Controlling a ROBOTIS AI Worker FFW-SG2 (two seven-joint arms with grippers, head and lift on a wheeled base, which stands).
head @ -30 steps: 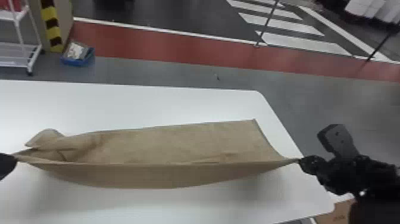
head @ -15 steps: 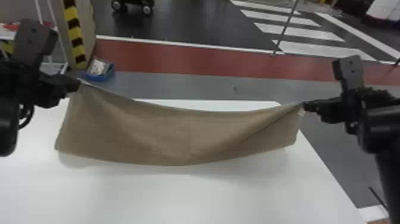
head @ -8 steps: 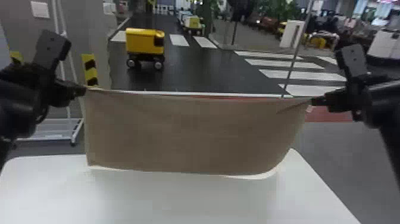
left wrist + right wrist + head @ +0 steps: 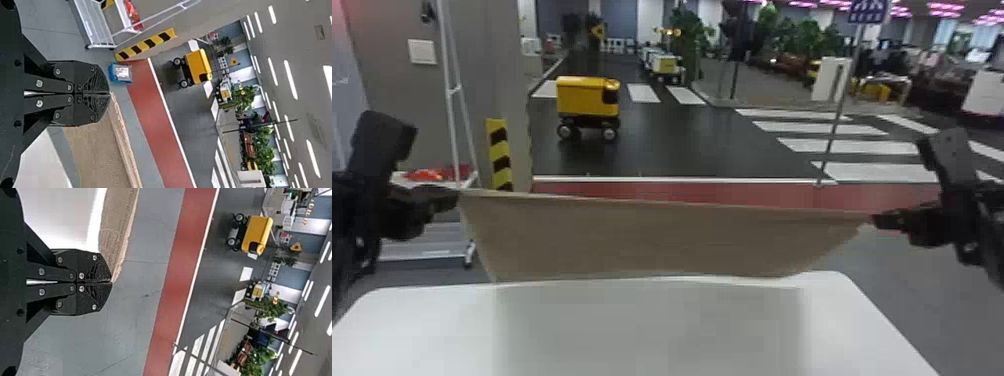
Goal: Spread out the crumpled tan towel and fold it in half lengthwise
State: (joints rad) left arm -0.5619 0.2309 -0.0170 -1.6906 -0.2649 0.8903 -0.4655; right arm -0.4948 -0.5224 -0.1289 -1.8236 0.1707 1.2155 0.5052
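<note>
Vs. prev. head view, towel sits lower, ends wider apart. L tool & R tool both shut, ea. gripping its upper corner, neither nearer; towel hangs btwn, long axis L-R, by tabletop's far edge. Next prob. lay down.

The towel hangs between the left pincer and the right pincer, a top corner at each. Its lower edge lines up with the far edge of the tabletop; whether they touch, I cannot tell. Behind the left pincer stands a rack, with a pillar beside it. The left wrist view has a box on the floor near the rack. Beyond the towel, left of centre, is a wheeled cart; to the right lies a crosswalk, a post before it, plants farther behind.
</note>
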